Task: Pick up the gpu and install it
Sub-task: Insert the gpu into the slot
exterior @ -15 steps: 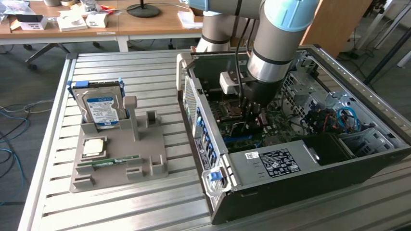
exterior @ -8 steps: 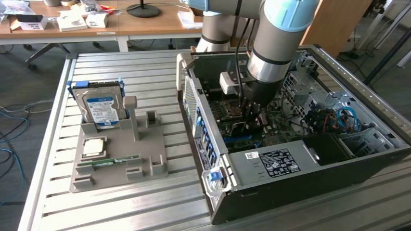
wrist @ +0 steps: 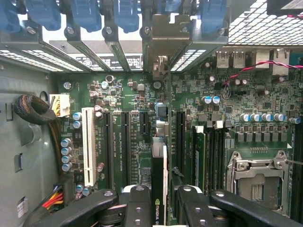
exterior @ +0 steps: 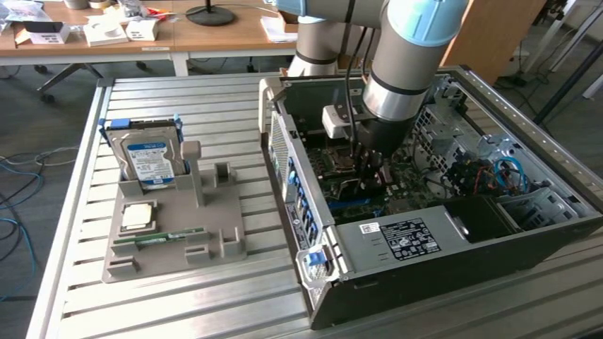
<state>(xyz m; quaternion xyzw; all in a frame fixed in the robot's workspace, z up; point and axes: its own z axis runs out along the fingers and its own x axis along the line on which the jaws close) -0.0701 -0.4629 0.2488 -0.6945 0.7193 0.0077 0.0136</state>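
My gripper is shut on the gpu, a thin dark card seen edge-on with a green logo between the two black fingers. The card's metal bracket reaches the rear slot openings of the case. It hangs over the motherboard, in line with the gap between the black expansion slots. Whether it sits in a slot I cannot tell. In the exterior view the arm reaches down into the open computer case, with the gripper low over the board.
A white slot, memory slots and the CPU socket flank the card. Blue latches line the case rear. On the metal table a grey holder carries a hard drive, a chip and a green memory stick.
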